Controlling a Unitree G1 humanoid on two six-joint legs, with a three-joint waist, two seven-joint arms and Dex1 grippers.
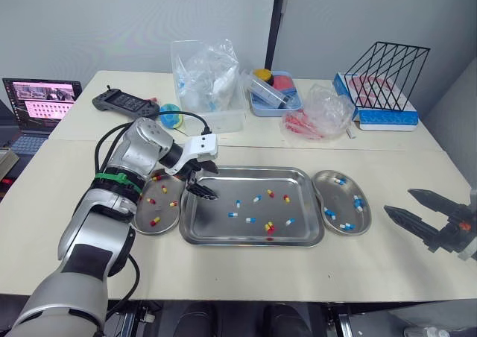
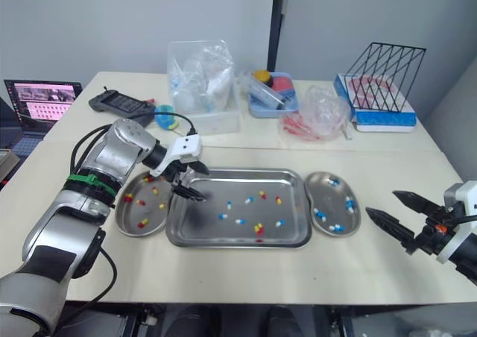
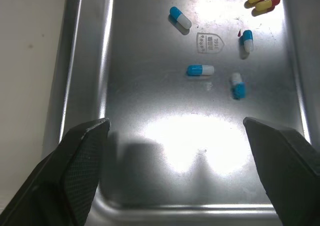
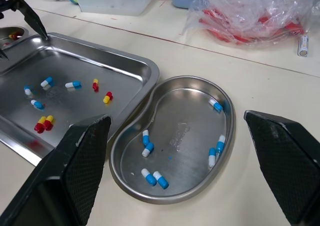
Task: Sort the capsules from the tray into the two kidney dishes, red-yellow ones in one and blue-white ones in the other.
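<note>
A steel tray (image 1: 223, 231) lies mid-table with several loose capsules, blue-white ones (image 1: 232, 214) and red-yellow ones (image 1: 269, 227). The left kidney dish (image 1: 165, 221) holds red-yellow capsules (image 1: 151, 200). The right kidney dish (image 1: 344, 203) holds blue-white capsules (image 1: 329, 213). My left gripper (image 1: 208, 183) hangs open over the tray's left end with nothing between its fingers; in its wrist view a blue-white capsule (image 3: 200, 70) lies ahead of it. My right gripper (image 1: 400, 203) is open and empty, well above the table to the right of the right dish (image 4: 187, 111).
Along the back of the table stand a clear bin of plastic bags (image 1: 209, 83), a blue tray (image 1: 276, 91), a bag with red items (image 1: 320, 113) and a black wire rack (image 1: 387, 72). A controller (image 1: 123, 104) and a laptop (image 1: 41, 102) sit at the far left.
</note>
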